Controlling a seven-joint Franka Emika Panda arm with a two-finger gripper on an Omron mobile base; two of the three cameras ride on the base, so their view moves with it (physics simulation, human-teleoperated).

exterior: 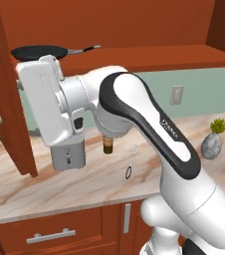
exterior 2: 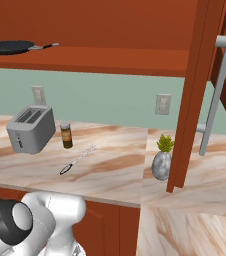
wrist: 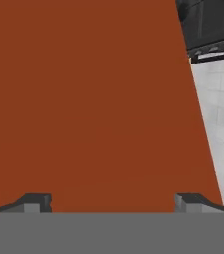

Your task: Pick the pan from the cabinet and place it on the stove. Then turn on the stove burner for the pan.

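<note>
Two open doors frame the reddish-brown wooden wall cabinet, one at the left edge of the left base view, one at the right of the right base view with a grey vertical bar handle. The round, shallow black frying pan sits on the cabinet's bottom shelf at its left end, its long thin handle pointing right; in the left base view the pan is partly hidden behind the robot's white hand.

On the marbled stone counter, from left to right, stand a silver two-slot toaster near the back wall, a small brown spice jar just beside it, a thin wire whisk lying toward the front edge, and a grey egg-shaped pot with a green plant near the right door's lower corner. In the left base view the arm covers only the top of the jar.

In the hand view the gripper faces a flat reddish-brown panel; its fingertips stand wide apart with nothing between them. A dark object at that view's top right is cut off and hard to identify.
</note>
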